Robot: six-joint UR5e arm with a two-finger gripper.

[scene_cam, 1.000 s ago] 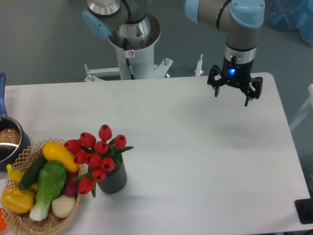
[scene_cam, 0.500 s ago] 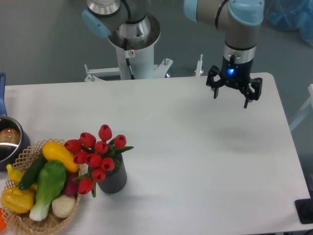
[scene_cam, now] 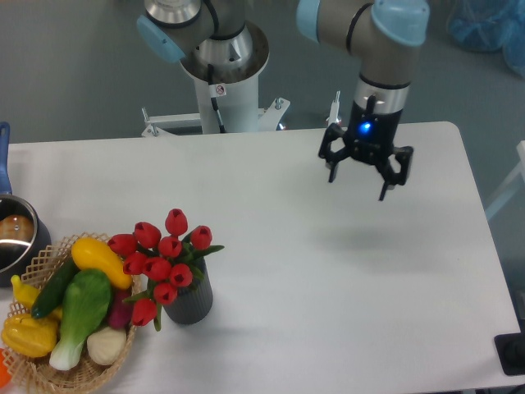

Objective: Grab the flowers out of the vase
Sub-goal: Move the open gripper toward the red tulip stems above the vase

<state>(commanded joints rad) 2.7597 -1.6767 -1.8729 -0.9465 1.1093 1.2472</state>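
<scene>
The flowers [scene_cam: 162,263], a bunch of red tulip buds with green stems and leaves, stand in the vase [scene_cam: 190,299], a short dark grey ribbed cylinder at the front left of the white table. My gripper [scene_cam: 358,182] hangs in the air over the back right part of the table, far to the right of the flowers. Its fingers are spread open and hold nothing. A blue light shines on its wrist.
A wicker basket [scene_cam: 43,377] with yellow and green toy vegetables touches the flowers on their left. A steel pot [scene_cam: 11,238] with a blue handle sits at the left edge. The robot base [scene_cam: 221,74] stands behind the table.
My gripper has moved left and a little toward the front, still open and empty. The flowers and vase have not moved.
</scene>
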